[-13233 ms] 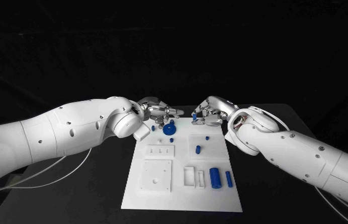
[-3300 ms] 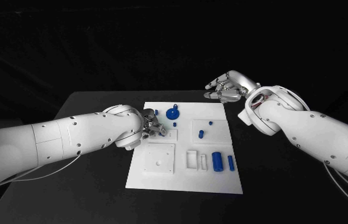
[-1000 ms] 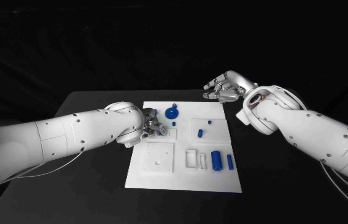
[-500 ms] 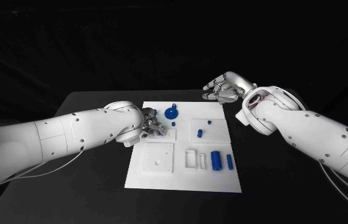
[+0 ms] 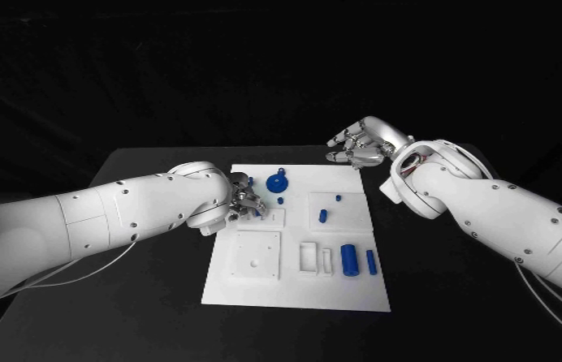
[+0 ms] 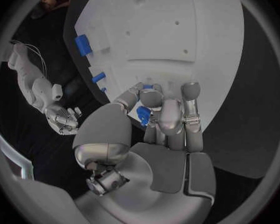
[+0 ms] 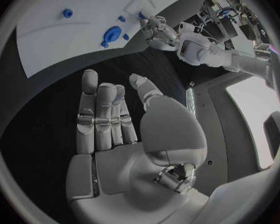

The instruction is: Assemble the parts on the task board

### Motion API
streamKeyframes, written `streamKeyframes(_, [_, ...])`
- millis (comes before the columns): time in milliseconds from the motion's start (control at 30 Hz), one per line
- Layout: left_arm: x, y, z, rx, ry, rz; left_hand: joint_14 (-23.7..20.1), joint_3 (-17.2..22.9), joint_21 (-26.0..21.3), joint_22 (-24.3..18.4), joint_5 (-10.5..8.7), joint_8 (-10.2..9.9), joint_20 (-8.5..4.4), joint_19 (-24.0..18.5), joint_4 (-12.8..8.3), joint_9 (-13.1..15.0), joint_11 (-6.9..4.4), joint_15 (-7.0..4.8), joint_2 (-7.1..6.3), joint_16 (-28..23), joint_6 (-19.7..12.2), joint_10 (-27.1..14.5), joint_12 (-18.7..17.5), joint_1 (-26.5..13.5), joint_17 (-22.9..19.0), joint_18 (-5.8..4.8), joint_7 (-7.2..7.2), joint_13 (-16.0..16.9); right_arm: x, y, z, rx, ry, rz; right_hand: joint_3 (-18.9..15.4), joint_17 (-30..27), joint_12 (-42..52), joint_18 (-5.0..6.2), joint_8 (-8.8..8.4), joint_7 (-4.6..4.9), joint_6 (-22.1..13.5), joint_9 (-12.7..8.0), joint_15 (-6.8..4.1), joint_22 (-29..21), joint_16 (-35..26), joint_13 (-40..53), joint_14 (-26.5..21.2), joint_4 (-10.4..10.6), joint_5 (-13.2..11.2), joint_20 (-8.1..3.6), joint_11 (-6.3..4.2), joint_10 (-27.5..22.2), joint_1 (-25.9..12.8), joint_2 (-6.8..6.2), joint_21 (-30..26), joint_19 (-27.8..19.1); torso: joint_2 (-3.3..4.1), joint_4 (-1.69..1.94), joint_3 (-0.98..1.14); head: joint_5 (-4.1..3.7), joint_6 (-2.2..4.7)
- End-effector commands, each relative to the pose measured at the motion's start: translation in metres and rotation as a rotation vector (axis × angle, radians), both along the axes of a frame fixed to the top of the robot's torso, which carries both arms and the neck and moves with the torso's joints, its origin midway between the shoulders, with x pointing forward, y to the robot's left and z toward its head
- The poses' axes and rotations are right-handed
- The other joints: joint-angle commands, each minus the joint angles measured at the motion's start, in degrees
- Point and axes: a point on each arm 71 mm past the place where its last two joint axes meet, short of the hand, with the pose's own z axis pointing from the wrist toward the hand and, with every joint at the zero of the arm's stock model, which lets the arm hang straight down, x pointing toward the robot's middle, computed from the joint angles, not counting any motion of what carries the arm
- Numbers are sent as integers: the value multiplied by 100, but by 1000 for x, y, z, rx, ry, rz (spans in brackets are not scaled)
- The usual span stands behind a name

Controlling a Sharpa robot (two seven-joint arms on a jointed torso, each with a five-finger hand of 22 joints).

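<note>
Centrally, the white board [image 5: 299,256] lies on the black table [image 5: 153,175], running from mid-frame toward the lower edge. The left arm enters from the left edge and bends so that the left hand [image 5: 245,202] comes down over the board's upper left part. In the left wrist view its fingers [image 6: 191,109] are curled close together on a small blue part [image 6: 143,115], pinched between thumb and fingers just above the board surface. The right arm enters from the lower right and rises to the right hand [image 5: 362,147], which hangs clear of the board beyond its upper right corner, over the table's far edge. The right wrist view shows that palm [image 7: 130,154] bare, fingers extended side by side and slightly apart, holding nothing. Other parts on the board: a round blue piece [image 5: 278,183] at upper centre, two small pegs [image 5: 325,214] at centre right, and two blue cylinders [image 5: 349,259] at lower right.
</note>
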Motion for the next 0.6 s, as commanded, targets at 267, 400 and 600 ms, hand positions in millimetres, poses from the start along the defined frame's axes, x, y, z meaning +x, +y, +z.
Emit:
streamKeyframes(267, [3,3,-1,15,-8,25,-20,-31,-39,171,-102,-12,2,-12,59,0,-37,22,236,-37,803,245,-36,219,-14,35,-693,-5,0,1,-1,-12,5,13,32,-7,-4,25,-30,2,-20,-7,8,5,10,-8,-34,17,30,22,-8,-38,-50,8,-29,6,-1,-1,2,9,3])
streamKeyframes(400, [5,2,-1,20,-4,23,-21,-37,-47,169,-116,-14,0,-14,62,-4,-37,22,234,-38,804,245,-36,228,-16,33,-693,-1,0,2,-1,-12,5,13,32,-7,-4,25,-30,2,-20,-7,8,5,10,-8,-34,17,30,22,-8,-38,-50,8,-29,6,-1,-3,4,15,11])
streamKeyframes(600, [6,0,-2,25,1,20,-23,-44,-52,170,-118,-19,-4,-15,62,-10,-36,23,229,-40,803,243,-41,242,-19,28,-692,2,0,2,-1,-13,6,14,32,-7,-4,25,-30,2,-20,-7,8,5,10,-8,-34,17,30,22,-8,-38,-50,8,-29,6,-1,-1,4,13,12])
